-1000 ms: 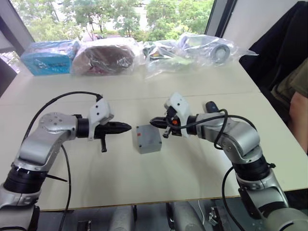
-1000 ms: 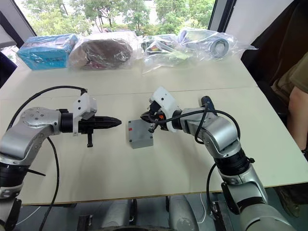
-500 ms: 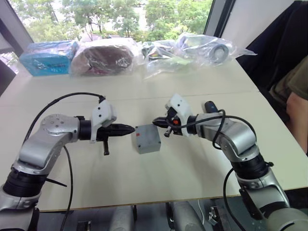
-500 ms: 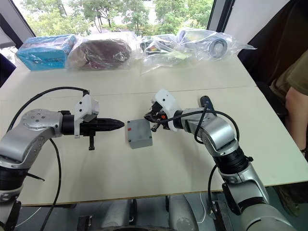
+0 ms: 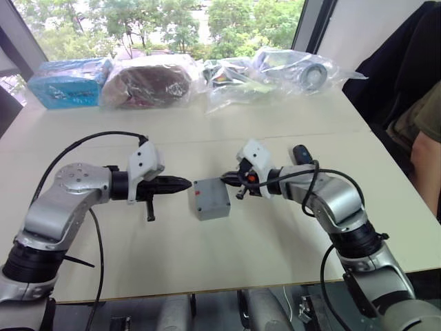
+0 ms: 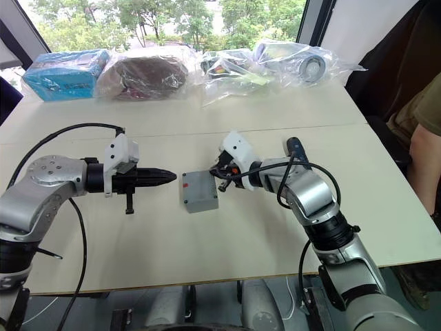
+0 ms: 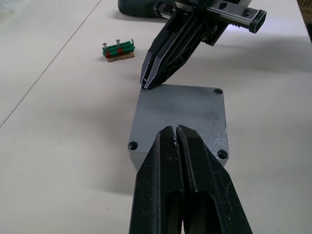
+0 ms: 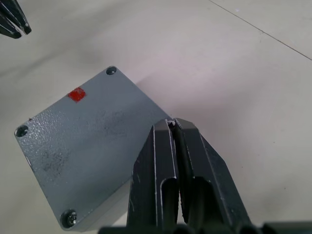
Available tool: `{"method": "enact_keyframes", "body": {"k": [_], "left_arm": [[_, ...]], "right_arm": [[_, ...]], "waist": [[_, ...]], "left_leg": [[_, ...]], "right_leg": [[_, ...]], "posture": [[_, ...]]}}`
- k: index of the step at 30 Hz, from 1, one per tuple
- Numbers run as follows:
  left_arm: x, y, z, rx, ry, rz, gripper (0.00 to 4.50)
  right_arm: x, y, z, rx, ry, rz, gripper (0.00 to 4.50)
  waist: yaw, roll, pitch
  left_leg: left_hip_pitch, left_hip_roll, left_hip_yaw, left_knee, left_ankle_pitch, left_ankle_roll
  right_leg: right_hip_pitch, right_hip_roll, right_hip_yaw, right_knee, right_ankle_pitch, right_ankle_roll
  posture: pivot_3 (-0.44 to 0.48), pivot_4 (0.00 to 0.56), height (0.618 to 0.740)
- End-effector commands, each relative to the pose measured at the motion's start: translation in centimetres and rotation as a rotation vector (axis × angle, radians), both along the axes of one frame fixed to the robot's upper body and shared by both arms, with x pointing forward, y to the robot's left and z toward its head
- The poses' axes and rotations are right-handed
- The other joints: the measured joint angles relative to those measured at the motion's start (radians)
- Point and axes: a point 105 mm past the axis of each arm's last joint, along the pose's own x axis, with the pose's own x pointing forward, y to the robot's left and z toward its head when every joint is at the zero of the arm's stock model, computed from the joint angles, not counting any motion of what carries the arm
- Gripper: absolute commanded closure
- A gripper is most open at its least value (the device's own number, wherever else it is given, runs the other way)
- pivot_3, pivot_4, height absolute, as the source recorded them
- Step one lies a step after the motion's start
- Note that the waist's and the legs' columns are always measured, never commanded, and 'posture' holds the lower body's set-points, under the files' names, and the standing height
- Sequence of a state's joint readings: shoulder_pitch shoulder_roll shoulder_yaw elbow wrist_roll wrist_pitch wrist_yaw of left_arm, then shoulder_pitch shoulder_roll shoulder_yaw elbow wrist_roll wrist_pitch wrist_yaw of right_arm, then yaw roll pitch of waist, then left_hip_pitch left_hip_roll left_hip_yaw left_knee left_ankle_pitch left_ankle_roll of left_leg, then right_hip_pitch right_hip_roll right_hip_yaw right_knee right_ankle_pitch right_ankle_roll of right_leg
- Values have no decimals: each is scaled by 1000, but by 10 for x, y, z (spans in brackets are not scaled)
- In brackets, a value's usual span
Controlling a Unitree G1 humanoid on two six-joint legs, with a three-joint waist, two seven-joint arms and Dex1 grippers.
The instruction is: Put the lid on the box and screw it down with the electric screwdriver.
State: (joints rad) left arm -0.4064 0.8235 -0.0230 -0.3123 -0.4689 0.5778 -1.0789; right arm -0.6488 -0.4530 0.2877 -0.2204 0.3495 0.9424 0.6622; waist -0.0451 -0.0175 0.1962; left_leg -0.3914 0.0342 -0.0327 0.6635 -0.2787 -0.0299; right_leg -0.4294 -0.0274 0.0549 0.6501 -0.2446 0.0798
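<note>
- Lid (image 8: 83, 156), a flat square grey metal plate with a small red mark near one corner, sits squarely on the small grey metal box (image 5: 213, 209), the pair near the middle of the pale bench (image 5: 227, 262).
- Placing the lid looks done. Screw heads show in several corner holes, but whether they are driven home cannot be judged.
- Right claw (image 5: 227, 179), two black fingers pressed together with a small screw-like piece apparently pinched at their tips, touches the lid's corner at about 2 o'clock from the lid's centre.
- Left claw (image 5: 185, 183), fingers closed on nothing, hovers just beside the box at its 9 o'clock, not clearly touching.
- Electric screwdriver (image 5: 301, 153), a dark blue-black pen-shaped cylinder, lies on the bench at about 2 o'clock from the box, behind the right arm and untouched, so the screwing step seems mostly left to do.
- A small green and red holder (image 7: 117, 50) with two screws standing in it rests on the bench near the box.
- With the lid shut, the box's contents are hidden.
- Clear plastic bags (image 5: 275, 72) with packed items and a blue packet (image 5: 69, 81) line the bench at 12 o'clock, well apart from the work.
</note>
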Motion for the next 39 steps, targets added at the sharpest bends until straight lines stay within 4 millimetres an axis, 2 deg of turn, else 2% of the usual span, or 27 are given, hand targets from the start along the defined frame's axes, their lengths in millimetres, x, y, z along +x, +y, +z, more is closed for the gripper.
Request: {"method": "enact_keyframes", "body": {"k": [1,2,4,5,8,9,11,13,15,18,21,26,32,39], "left_arm": [[-2,2,11,-3,-43,0,4500],[-2,2,11,-4,-43,1,4500],[-1,1,10,-5,-42,1,4500],[-1,1,10,-5,-41,1,4500],[-2,1,10,-7,-39,-2,4500],[-2,0,10,-9,-38,-3,4500],[-1,0,10,-11,-38,-5,4500],[-1,-2,11,-20,-38,-12,4500],[-1,-6,14,-38,-39,-27,4500],[-2,-9,16,-48,-43,-42,4500],[-3,-16,21,-60,-62,-72,4500],[-6,-26,29,-79,-87,-119,4500],[-5,-30,29,-86,-101,-122,4500],[-6,-28,22,-86,-98,-99,4500]], "right_arm": [[-1,2,-6,-16,4,16,4444],[-1,2,-7,-21,4,16,4444],[-1,2,-8,-19,9,20,3917],[-1,2,-7,-16,11,23,3794],[-1,-1,-3,-18,0,21,2538],[0,-2,-1,-17,-6,15,2267],[1,-5,3,-14,-13,5,1365],[4,-16,16,-10,-31,-35,624],[10,-39,35,-26,-64,-122,26],[10,-65,49,-61,-52,-202,26],[10,-109,55,-161,9,-308,26],[10,-173,46,-332,166,-466,26],[18,-208,26,-424,349,-591,26],[29,-200,11,-378,542,-620,26]], "waist": [[0,0,0],[0,0,0],[0,0,0],[0,0,0],[0,0,0],[0,0,0],[0,0,0],[1,0,0],[3,0,0],[6,0,0],[4,0,0],[0,0,0],[-16,0,0],[-22,0,1]], "left_leg": [[0,0,0,0,0,0],[0,0,0,0,0,0],[0,0,0,0,0,0],[0,0,0,0,0,0],[0,0,0,0,0,0],[0,0,0,0,0,0],[0,0,0,0,0,0],[0,0,0,0,0,0],[0,0,0,0,0,0],[-1,-1,0,0,0,0],[-1,-1,0,0,0,0],[-1,-1,1,-1,0,0],[1,0,2,-1,0,0],[0,0,2,0,0,0]], "right_leg": [[0,0,0,0,0,0],[0,0,0,0,0,0],[0,0,0,0,0,0],[0,0,0,0,0,0],[0,0,0,0,0,0],[0,0,0,0,0,0],[0,0,0,0,0,0],[0,0,0,0,0,0],[0,0,0,0,0,0],[0,-1,0,0,0,0],[0,-1,0,-1,0,0],[0,-1,0,-2,0,0],[0,0,2,-2,-1,-1],[0,0,2,-2,0,0]], "posture": [[0,150,740],[0,150,740],[0,150,740],[0,150,740],[0,150,740],[0,150,740],[0,150,740],[0,150,740],[0,150,740],[0,150,740],[0,150,740],[0,150,740],[0,150,740],[0,150,740]]}}
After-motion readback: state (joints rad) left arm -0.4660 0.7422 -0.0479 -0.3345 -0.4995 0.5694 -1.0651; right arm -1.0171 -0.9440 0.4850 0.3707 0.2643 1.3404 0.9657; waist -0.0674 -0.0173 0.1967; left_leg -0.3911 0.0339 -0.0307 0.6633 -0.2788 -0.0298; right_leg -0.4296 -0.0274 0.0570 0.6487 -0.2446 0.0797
